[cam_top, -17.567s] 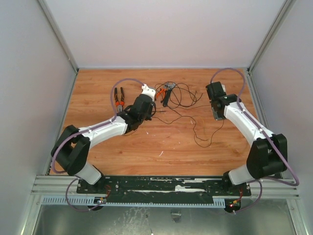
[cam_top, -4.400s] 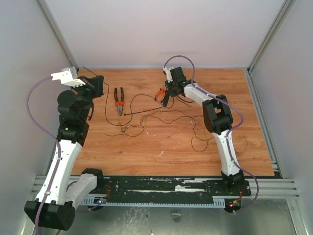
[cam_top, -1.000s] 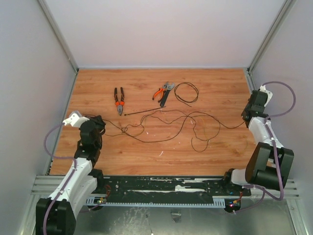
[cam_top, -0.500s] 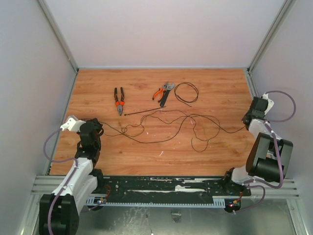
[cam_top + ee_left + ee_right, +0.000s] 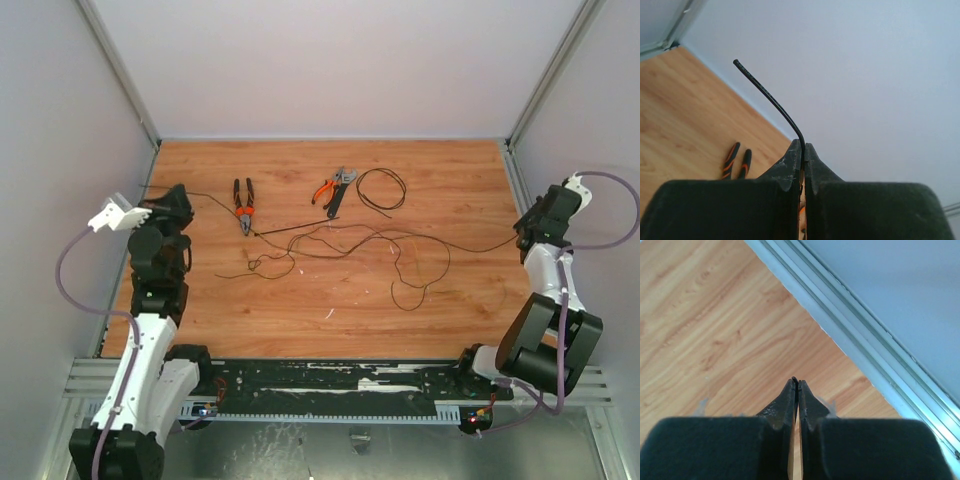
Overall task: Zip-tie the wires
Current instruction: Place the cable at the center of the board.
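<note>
The wires [image 5: 345, 240] are long thin black strands lying in loose loops across the middle of the table. My left gripper [image 5: 173, 195] is raised at the far left and shut on one end of one strand. In the left wrist view that end [image 5: 771, 100] sticks out past the shut gripper [image 5: 802, 145]. My right gripper [image 5: 527, 232] is at the right edge, shut on the other end. In the right wrist view only the wire's tip [image 5: 795, 379] shows between the fingertips of the gripper [image 5: 797, 382]. The zip tie [image 5: 292, 227] lies straight on the table behind the loops.
Black-and-orange pliers [image 5: 243, 203] lie at the back left and also show in the left wrist view [image 5: 737, 160]. Orange-handled cutters [image 5: 335, 188] and a separate small black wire coil [image 5: 381, 189] lie at the back centre. A metal rail [image 5: 855, 345] edges the table on the right.
My left gripper has risen and moved toward the back left with its wire end. My right gripper has moved slightly back and right. The strand between them runs straighter.
</note>
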`<state>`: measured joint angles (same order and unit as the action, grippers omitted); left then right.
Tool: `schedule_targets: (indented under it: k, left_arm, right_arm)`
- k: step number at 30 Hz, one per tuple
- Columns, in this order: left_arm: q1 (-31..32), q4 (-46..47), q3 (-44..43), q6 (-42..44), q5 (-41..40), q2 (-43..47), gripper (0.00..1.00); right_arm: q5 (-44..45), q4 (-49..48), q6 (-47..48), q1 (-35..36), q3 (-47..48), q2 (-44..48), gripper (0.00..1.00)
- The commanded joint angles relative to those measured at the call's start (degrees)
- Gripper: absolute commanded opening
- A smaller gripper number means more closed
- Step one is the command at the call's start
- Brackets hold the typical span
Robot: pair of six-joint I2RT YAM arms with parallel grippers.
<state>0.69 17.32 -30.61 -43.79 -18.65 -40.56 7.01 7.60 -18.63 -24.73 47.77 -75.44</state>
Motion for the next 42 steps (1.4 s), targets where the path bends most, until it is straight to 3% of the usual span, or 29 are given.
schedule_targets:
  k: [1,11,24,29,32,35,42]
  left_arm:
    - [-0.6,1.3,-5.4,3.4,4.0,-5.1,0.00]
    - [-0.8,7.0,-14.1,5.0,5.0,-21.7,0.00]
    - [-0.8,13.1,7.1,-0.8,4.4,-17.8,0.00]
    - [-0.8,13.3,12.1,-2.3,1.9,-16.5,0.05]
    - [-0.8,13.2,13.3,-2.7,1.1,-16.5,0.15]
    - [-0.8,13.6,14.0,-3.0,0.3,-17.5,0.32]
    - [-1.9,11.0,11.0,-1.1,-0.6,-17.5,0.64]
  right_arm:
    - [-4.4,0.5,-1.1,-0.8,4.4,0.0,0.00]
    - [-7.8,-0.1,-2.8,-0.9,7.3,-3.5,0.00]
    - [-2.8,-4.5,-2.8,-0.8,-1.8,-5.7,0.00]
    - [-1.6,-5.9,-3.3,-0.8,-3.8,-7.2,0.00]
    - [-1.3,-6.6,-3.3,-0.8,-4.5,-8.5,0.00]
    - [-1.1,-6.8,-3.3,-0.8,-4.9,-9.2,0.00]
    - [-1.1,-5.3,-2.5,-0.8,-3.1,-7.4,0.27]
